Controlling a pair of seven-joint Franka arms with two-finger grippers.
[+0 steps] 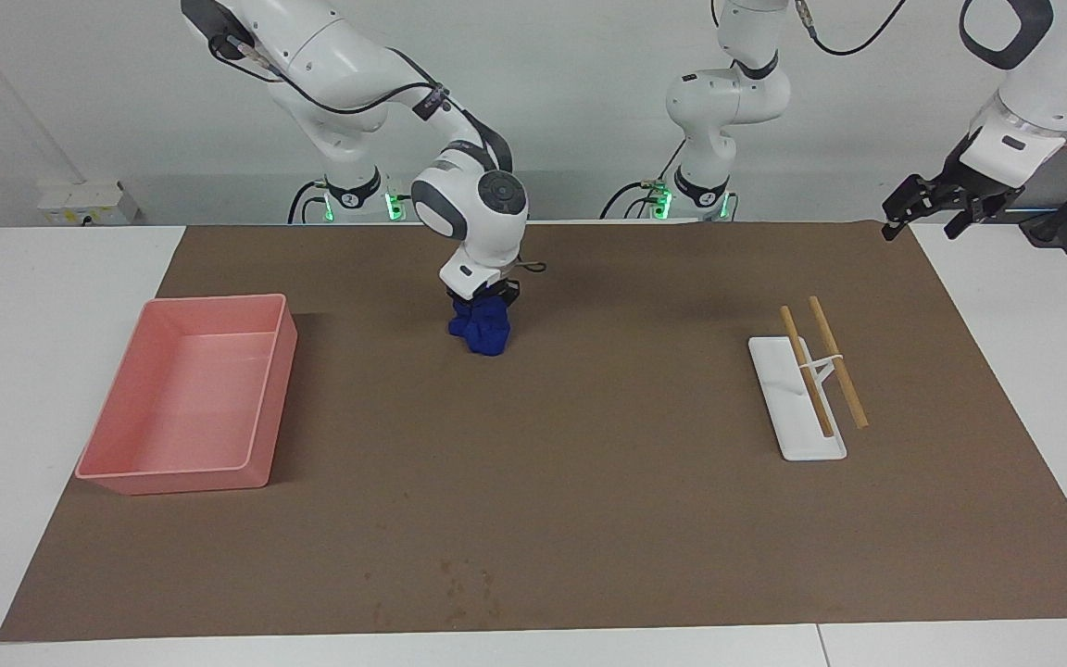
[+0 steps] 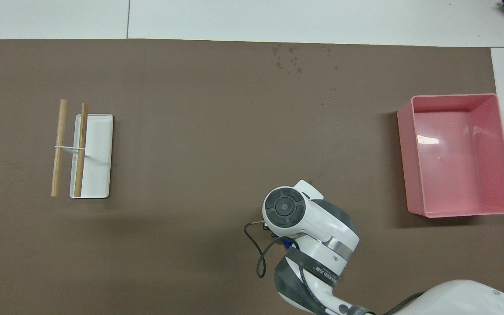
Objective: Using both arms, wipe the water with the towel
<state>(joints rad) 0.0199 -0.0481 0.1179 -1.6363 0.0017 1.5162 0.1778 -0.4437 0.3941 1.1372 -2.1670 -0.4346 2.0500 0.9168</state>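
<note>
Right gripper (image 1: pixel 485 304), frame centre, fingers clamped on the towel (image 1: pixel 482 332). Left gripper (image 1: pixel 934 206), upper right, waits, fingers apart. Droplets (image 1: pixel 459 579), lower centre, not yet wiped.

Deep royal-blue towel (image 1: pixel 481 332) under a black gripper (image 1: pixel 485 298) on a glossy white arm (image 1: pixel 357 65) with grey joint caps. Plain brown mat (image 1: pixel 589 519) over a white table (image 1: pixel 43 306), marked by darker speckled spots (image 2: pixel 298 61). Pale pink tray (image 1: pixel 260 389). White flat dish (image 1: pixel 779 408) carrying two tan wooden sticks (image 1: pixel 837 361). Second black gripper (image 1: pixel 927 211), also on white.
</note>
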